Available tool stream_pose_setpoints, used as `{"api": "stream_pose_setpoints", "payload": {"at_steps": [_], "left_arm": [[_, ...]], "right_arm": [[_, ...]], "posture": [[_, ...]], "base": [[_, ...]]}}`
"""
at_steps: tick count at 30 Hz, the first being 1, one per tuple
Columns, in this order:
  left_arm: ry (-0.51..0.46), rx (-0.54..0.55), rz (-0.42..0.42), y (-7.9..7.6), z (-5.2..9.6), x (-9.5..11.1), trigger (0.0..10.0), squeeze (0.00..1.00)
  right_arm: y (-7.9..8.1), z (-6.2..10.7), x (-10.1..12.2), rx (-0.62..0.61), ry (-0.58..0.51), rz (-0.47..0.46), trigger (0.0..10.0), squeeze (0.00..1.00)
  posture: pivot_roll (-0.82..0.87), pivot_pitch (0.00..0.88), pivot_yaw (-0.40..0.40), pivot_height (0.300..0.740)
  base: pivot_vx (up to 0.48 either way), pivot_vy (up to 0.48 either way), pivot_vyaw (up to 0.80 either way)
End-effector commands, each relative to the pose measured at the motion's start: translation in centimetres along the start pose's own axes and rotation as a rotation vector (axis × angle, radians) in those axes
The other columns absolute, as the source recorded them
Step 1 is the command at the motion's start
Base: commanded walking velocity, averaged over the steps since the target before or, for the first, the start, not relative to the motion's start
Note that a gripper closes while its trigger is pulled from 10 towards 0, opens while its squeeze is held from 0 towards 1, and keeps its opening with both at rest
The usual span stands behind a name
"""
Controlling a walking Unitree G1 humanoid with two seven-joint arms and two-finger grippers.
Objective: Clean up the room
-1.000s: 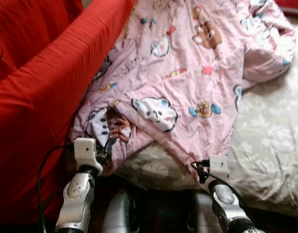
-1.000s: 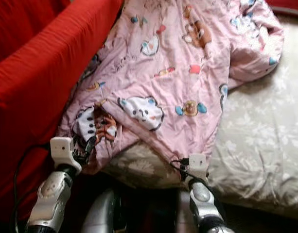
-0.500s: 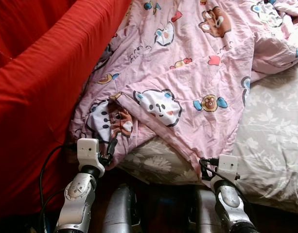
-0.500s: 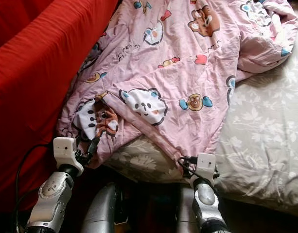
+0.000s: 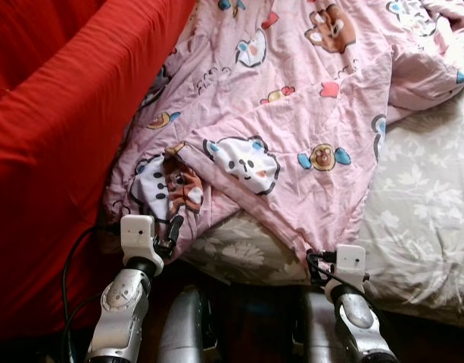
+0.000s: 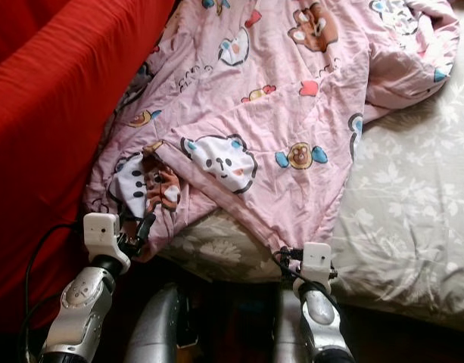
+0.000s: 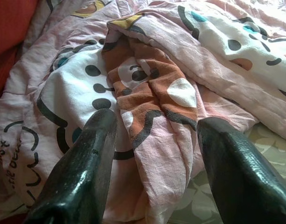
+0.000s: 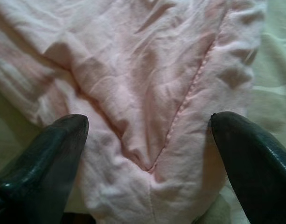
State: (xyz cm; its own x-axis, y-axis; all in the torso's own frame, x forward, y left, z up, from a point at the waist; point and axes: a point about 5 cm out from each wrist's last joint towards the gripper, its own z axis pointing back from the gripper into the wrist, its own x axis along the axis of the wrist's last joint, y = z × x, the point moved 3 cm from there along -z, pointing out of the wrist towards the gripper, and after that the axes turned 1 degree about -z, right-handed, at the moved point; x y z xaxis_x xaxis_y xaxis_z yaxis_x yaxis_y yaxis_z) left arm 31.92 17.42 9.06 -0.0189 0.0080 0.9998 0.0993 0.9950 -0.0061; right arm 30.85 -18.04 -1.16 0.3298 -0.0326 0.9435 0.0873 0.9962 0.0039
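both end effectors (image 7: 152, 135) (image 8: 147, 135) spread wide, empty, tips astride pink blanket (image 5: 292, 113) folds

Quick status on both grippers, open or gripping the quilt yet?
Left gripper: open, fingers straddling a fold of the pink quilt, not clamped.
Right gripper: open, at the quilt's near corner, holding nothing.

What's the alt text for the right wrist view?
Right gripper, its two black fingers spread wide, points at a crumpled corner of the pink blanket with a stitched seam. The pale floral bedsheet shows beside the fabric.
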Motion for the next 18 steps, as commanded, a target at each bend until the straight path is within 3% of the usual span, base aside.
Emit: {"api": "stream_pose_setpoints", "payload": {"at_steps": [1, 2, 12, 14, 18], "left_arm": [[0.037, 0.01, 0.001, 0.2, 0.6, -0.8, 10.0, 0.0], [0.037, 0.008, 0.002, 0.1, 0.5, -0.8, 10.0, 0.0], [0.043, 0.003, 0.001, 0.0, 0.5, -0.9, 10.0, 0.0], [0.044, 0.001, 0.002, -0.1, 0.5, -0.9, 10.0, 0.0], [0.046, 0.001, 0.003, -0.1, 0.6, -1.0, 10.0, 0.0]], "right_arm": [[0.2, 0.8, -2.2, 0.016, 0.08, 0.017, 10.0, 0.04], [0.2, 0.9, -2.4, 0.014, 0.091, 0.022, 10.0, 0.0], [0.9, 0.9, -3.4, 0.032, 0.177, 0.055, 10.0, 0.0], [0.8, 1.3, -4.8, 0.017, 0.279, 0.08, 10.0, 0.0], [0.7, 1.3, -5.0, 0.0, 0.293, 0.035, 10.0, 0.0]], "posture": [[0.0, 0.364, 0.096, 0.636], [0.0, 0.362, 0.097, 0.636], [0.01, 0.353, 0.099, 0.636], [0.01, 0.352, 0.098, 0.636], [0.01, 0.35, 0.099, 0.636]], "base": [[0.0, 0.0, 0.0], [0.0, 0.0, 0.0], [0.0, 0.0, 0.0], [0.0, 0.0, 0.0], [0.0, 0.0, 0.0]]}}
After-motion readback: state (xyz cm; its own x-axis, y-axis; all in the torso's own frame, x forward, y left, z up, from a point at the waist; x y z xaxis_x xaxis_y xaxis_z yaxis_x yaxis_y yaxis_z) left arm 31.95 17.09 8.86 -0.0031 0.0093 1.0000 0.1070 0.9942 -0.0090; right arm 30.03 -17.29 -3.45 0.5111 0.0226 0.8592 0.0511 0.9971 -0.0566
